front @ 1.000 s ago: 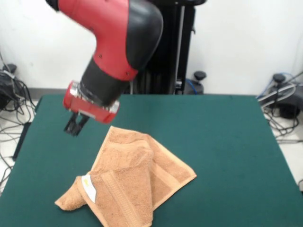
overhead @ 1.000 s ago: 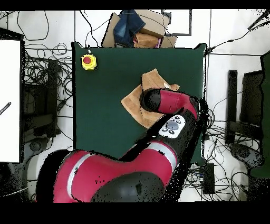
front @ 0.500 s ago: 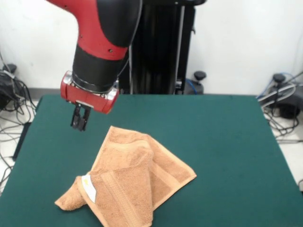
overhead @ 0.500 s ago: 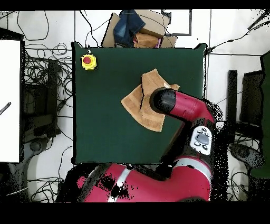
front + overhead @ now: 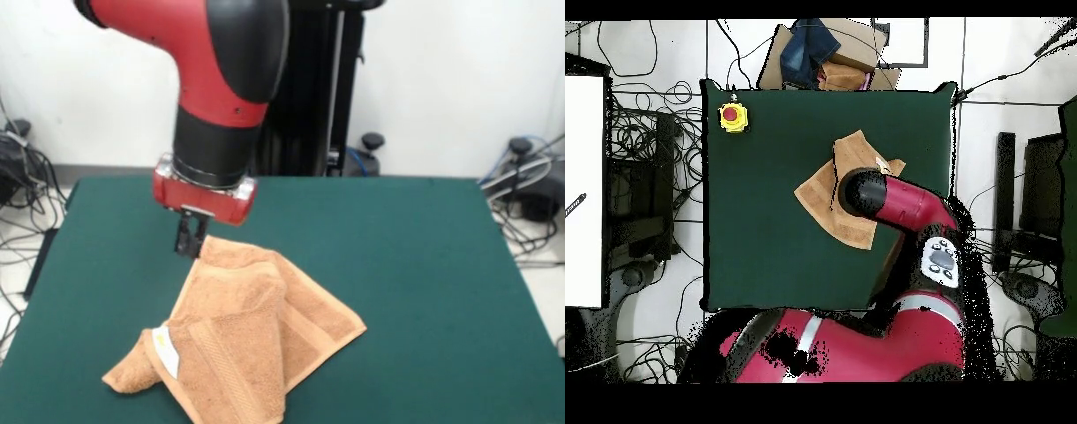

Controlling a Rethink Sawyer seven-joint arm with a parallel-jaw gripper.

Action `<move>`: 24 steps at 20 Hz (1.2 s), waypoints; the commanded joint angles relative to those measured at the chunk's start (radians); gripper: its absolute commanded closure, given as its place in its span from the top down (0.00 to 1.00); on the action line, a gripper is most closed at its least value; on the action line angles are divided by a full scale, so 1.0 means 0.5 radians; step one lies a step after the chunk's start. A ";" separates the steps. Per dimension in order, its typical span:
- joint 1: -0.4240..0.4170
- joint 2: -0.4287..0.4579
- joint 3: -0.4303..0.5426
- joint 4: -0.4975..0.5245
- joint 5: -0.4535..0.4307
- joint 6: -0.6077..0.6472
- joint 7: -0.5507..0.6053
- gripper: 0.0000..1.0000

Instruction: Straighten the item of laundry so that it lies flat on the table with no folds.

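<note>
Towel [image 5: 238, 340] not flat yet: lies crumpled on the green counter [image 5: 415, 265], toward the front-left in the front view, with at least one layer folded over the middle and the lower-left corner rolled under by the white label [image 5: 166, 346]. Border band visible on the upper fold running diagonally. End effector [image 5: 189, 240] hovers well above the towel, not touching it. Fingers look narrow, close together, nothing visibly gripped between them. In the overhead view the arm covers only part of the towel [image 5: 820, 190], so most of it shows; yellow box with red button [image 5: 732, 116] is well apart at a counter corner, not in the way. Progress estimate: early, no unfolding achieved as far as visible. Left to do: grasp a corner, pull the top layer off, spread out the rolled corner, then check for remaining creases.
</note>
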 commanded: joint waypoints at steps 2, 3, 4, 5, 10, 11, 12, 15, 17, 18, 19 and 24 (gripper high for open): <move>0.235 0.143 0.150 0.106 -0.007 -0.145 0.425 0.00; 0.263 0.161 0.131 0.096 0.006 -0.159 0.451 0.00; 0.291 0.178 0.112 0.087 0.018 -0.173 0.476 0.00; 0.303 0.187 0.107 0.085 0.034 -0.183 0.492 0.00; 0.224 0.228 0.143 0.083 0.006 -0.304 0.422 0.00; 0.184 0.239 0.168 0.085 -0.012 -0.349 0.393 0.00; 0.146 0.254 0.187 0.080 -0.045 -0.390 0.353 0.00; 0.037 0.310 0.258 0.051 -0.114 -0.508 0.275 0.00; 0.009 0.362 0.267 0.013 -0.139 -0.570 0.256 0.00; 0.003 0.382 0.269 0.001 -0.149 -0.595 0.256 0.00; -0.006 0.403 0.275 -0.015 -0.162 -0.621 0.252 0.00; 0.004 0.490 0.251 -0.085 -0.175 -0.697 0.254 0.00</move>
